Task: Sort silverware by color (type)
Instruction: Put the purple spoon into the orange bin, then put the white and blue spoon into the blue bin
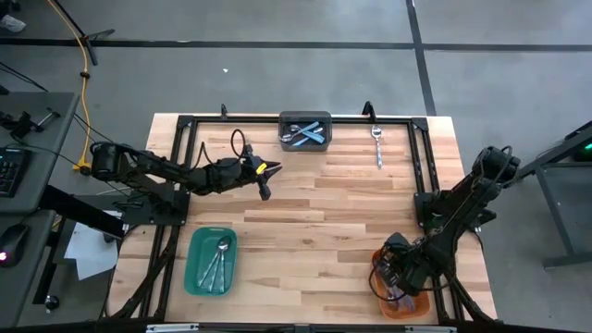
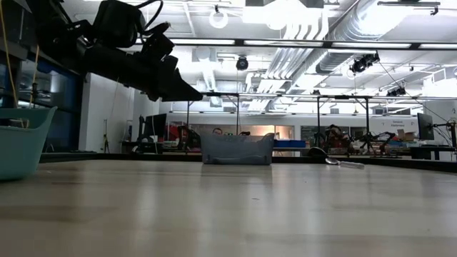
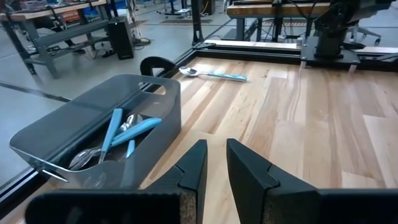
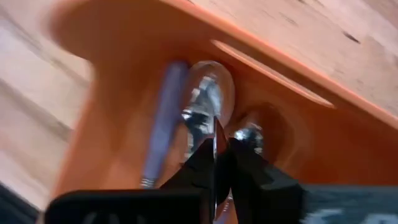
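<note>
My left gripper (image 1: 265, 178) hovers above the table just near-left of the grey bin (image 1: 305, 132), slightly open and empty; its fingers (image 3: 198, 167) point past the bin (image 3: 93, 134), which holds light-blue-handled spoons (image 3: 127, 132). One light-blue spoon (image 1: 377, 146) lies flat on the table right of that bin, seen also in the left wrist view (image 3: 214, 74). Silver spoons (image 1: 218, 262) lie in the teal bin (image 1: 196, 277). My right gripper (image 4: 219, 163) reaches down into the orange bin (image 1: 418, 307), where a purple-handled spoon (image 4: 163, 121) and shiny bowls (image 4: 208, 99) lie. My right gripper comes from above into the orange bin, its fingers (image 4: 252, 171) shut on a thin shiny strip (image 4: 216, 140) that looks like a spoon seen edge-on. Which part of the spoon it is cannot be told. The strip's far end lies among the spoon bowls on the bin's floor.
A black frame (image 1: 185, 122) runs along the table's far, left and right sides. The arm bases stand at the left (image 1: 139, 199) and right (image 1: 439, 208) edges. Bare wood (image 1: 314, 222) spreads across the table's middle. In the low view the teal bin (image 2: 21, 139) stands close on the left.
</note>
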`<state>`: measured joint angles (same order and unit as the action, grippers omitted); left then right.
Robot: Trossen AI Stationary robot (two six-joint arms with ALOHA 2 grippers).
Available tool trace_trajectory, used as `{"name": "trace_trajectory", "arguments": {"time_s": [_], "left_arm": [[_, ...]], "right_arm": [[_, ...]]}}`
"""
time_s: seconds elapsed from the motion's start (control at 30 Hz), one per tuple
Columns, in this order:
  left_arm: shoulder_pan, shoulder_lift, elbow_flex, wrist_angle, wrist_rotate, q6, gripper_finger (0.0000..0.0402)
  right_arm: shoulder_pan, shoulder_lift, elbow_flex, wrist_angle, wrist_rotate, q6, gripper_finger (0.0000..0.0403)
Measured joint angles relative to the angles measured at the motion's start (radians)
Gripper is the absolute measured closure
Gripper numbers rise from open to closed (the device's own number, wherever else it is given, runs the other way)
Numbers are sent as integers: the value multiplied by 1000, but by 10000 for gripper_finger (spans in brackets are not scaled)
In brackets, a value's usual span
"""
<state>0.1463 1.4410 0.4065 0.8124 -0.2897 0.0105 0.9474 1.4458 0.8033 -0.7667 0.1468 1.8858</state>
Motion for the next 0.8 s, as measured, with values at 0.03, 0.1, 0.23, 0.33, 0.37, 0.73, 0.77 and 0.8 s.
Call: {"name": "trace_trajectory", "arguments": {"time_s": [0.03, 0.1, 0.23, 0.33, 0.37, 0.73, 0.77, 0.8], "left_arm": [[0, 0, 0, 0, 0, 0, 351], [0, 0, 0, 0, 0, 0, 351], [0, 0, 0, 0, 0, 0, 351], [0, 0, 0, 0, 0, 0, 351], [0, 0, 0, 0, 0, 0, 351], [6, 0, 0, 0, 17, 1, 351], [10, 1, 0, 0, 38, 1, 351], [14, 1, 0, -1, 58, 1, 351]], "right_arm": [[0, 0, -8, 4, -13, 0, 384], [0, 0, -23, 8, -37, 0, 370], [-1, 0, -34, 15, -70, -1, 338], [-11, 0, -19, -5, -75, -26, 312], [-18, 0, -7, -16, -79, -43, 304], [-176, -1, 233, -226, 5, -592, 334], [-203, -1, 239, -211, 30, -696, 353], [-230, -2, 241, -184, 50, -803, 373]]}}
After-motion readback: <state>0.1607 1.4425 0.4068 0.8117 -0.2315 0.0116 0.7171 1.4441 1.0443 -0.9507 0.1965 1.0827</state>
